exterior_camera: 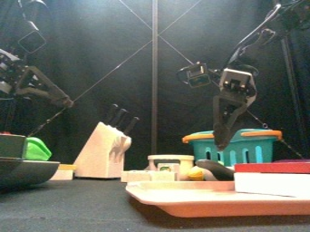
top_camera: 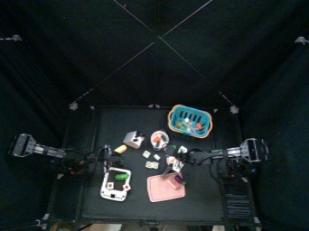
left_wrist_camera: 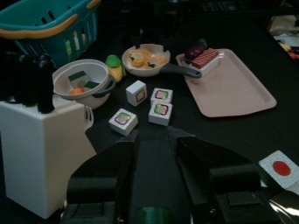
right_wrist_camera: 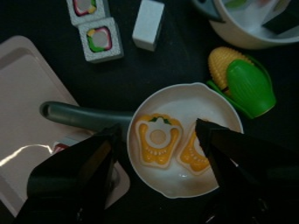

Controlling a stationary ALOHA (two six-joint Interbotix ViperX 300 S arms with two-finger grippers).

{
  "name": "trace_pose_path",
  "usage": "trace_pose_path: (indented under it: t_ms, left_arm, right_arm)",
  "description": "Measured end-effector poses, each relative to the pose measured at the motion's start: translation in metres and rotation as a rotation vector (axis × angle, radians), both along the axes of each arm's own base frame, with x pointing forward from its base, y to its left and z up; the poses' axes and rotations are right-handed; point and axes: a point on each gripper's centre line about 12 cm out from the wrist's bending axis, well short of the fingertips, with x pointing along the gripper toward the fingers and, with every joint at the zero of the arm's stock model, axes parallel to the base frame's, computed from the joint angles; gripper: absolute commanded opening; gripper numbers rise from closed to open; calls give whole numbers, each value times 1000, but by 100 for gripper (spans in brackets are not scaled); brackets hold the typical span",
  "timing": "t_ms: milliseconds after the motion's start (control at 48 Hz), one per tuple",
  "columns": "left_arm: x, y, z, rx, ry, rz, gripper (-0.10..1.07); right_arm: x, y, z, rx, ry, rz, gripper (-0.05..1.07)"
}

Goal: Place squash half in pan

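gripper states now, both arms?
Left tool: mostly open, empty.
Right tool: open, empty, over the squash half in the pan.

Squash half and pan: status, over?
Right gripper open, directly above white pan. Orange squash half lies in pan, released. Left gripper open, back from the pan. Nothing obstructing.

No readable text, brand or number anywhere I look. Closest thing to a sign: a red dot on a white card (left_wrist_camera: 281,168) by my left wrist, no lettering on it. The small cubes (left_wrist_camera: 143,105) on the table carry coloured picture faces (green/red blobs), but no letters or digits I can make out; same cubes (right_wrist_camera: 93,28) under my right wrist, pics only. Knife block (exterior_camera: 100,149), basket (exterior_camera: 231,145), pink tray (left_wrist_camera: 233,86), pan (right_wrist_camera: 187,136): all plain, no labels visible. The white item (top_camera: 116,184) at table front has green/dark patches, too small to read.
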Motion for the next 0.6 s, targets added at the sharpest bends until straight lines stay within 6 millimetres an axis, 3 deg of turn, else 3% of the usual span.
trace_pose_path:
  t_ms: [375, 604]
  left_arm:
    - [6, -15, 5, -103, 42, -26, 75]
    - [13, -27, 8, -185, 159, -71, 75]
  right_arm:
    - [7, 3, 31, -49, -387, 132, 98]
    - [1, 8, 76, -92, -708, 238, 98]
